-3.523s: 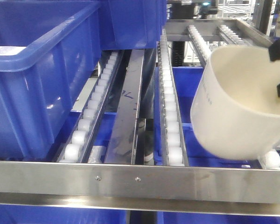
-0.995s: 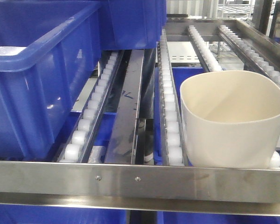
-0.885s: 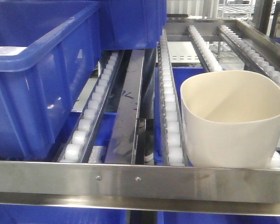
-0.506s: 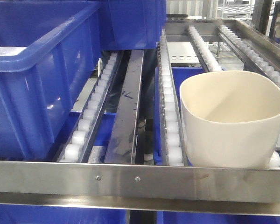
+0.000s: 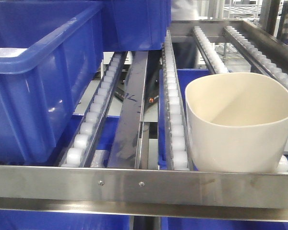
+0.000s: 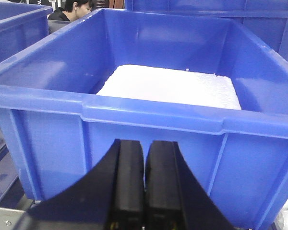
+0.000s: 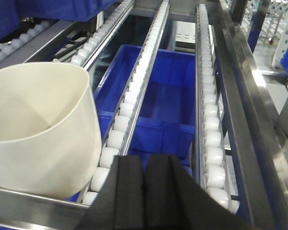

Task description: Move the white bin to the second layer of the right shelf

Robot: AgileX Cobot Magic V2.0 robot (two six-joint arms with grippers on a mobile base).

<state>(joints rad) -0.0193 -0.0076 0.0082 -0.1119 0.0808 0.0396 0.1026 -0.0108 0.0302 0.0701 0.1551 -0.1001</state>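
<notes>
Released since the earlier frame: cream-white glossy plastic tub [image 5: 240, 125] sits upright on the steel roller level [image 7: 209, 139], against its near rail (stops rolling); right gripper [image 7: 145, 189] pinched empty, left gripper [image 6: 144, 177] too

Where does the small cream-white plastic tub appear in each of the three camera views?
Front view: the cream-white plastic tub is at lower right, on the roller tracks behind the steel front rail.
Left wrist view: not in it.
Right wrist view: at lower left.
Shared landmark: the row of white rollers beside the tub.
</notes>
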